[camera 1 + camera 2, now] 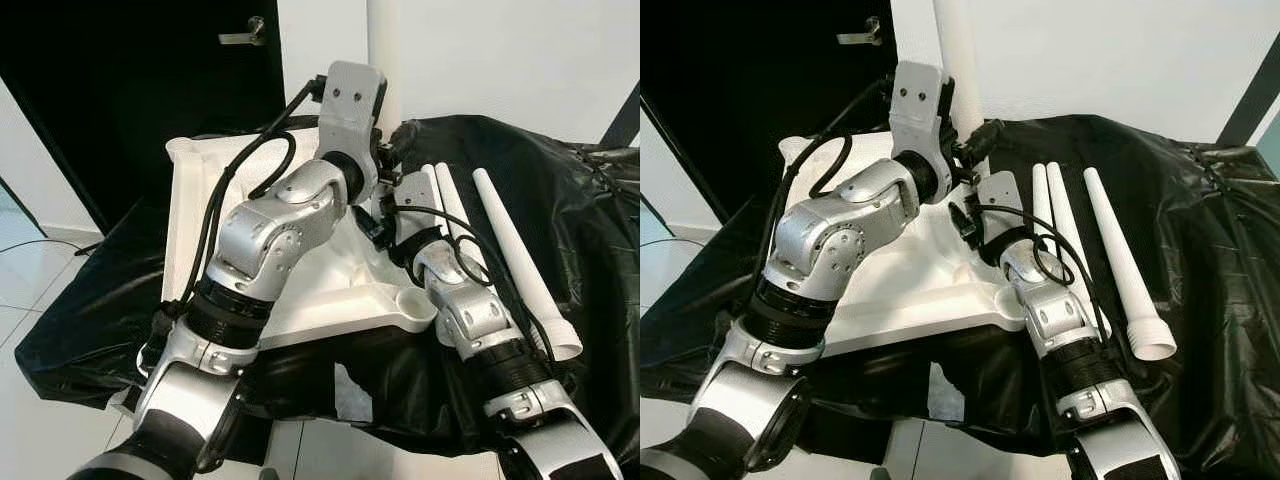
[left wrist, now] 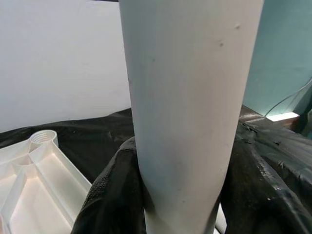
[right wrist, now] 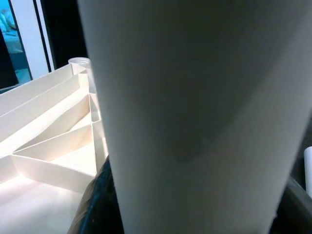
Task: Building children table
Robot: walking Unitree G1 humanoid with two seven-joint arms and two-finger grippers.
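Both grippers, left gripper [image 1: 958, 150] and right gripper [image 1: 975, 200], are grasping a white table leg [image 1: 956, 60] upright in the air. Next, probably letting go with the left gripper so the right one takes it.

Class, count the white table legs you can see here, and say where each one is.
4. One leg is upright in the air, held between both grippers. Three legs lie side by side on the black sheet. Others may be hidden.
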